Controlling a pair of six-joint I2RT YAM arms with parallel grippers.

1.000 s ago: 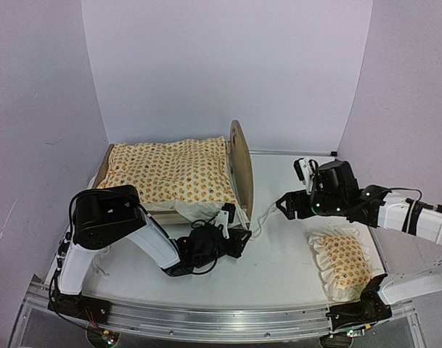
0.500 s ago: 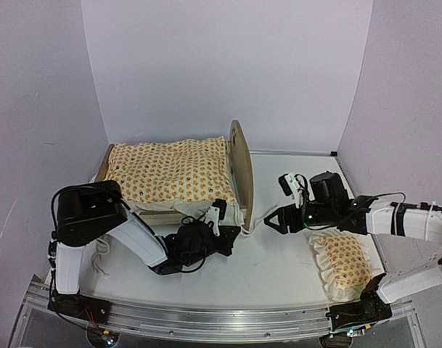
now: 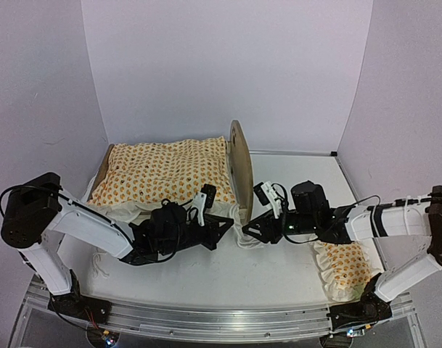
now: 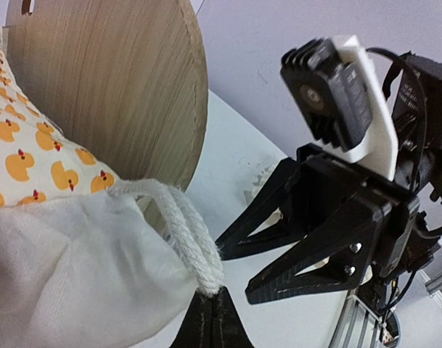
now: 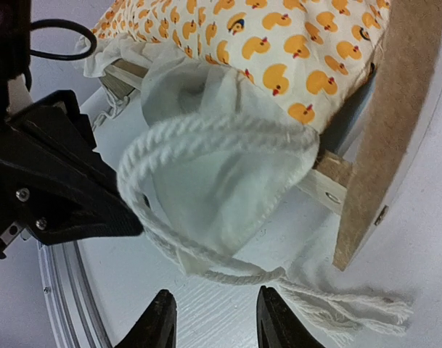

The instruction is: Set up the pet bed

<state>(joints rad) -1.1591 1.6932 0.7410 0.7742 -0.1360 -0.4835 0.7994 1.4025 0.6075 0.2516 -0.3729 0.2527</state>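
The pet bed (image 3: 240,168), a light-wood frame with a rounded end board (image 4: 112,80), stands at the back left under a duck-print quilt (image 3: 166,172). White cloth (image 5: 221,181) edged with a rope cord (image 4: 195,246) spills from its near corner. My left gripper (image 4: 210,313) is shut on that cord, beside the end board (image 5: 395,109). My right gripper (image 5: 217,322) faces it, low over the table. Its jaws stand apart with nothing between them, and the cord's loop (image 5: 206,138) lies just beyond the tips. In the top view the left gripper (image 3: 222,225) and the right gripper (image 3: 247,230) nearly meet.
A small ruffled duck-print pillow (image 3: 344,264) lies on the table at the near right, beside the right arm. Frayed cord ends (image 5: 351,308) trail on the table by the end board's foot. Purple walls close in the back and both sides.
My left gripper has shut on the cord and the arm has risen. My right gripper has swung left and down to the bed's corner, its jaws narrowing.
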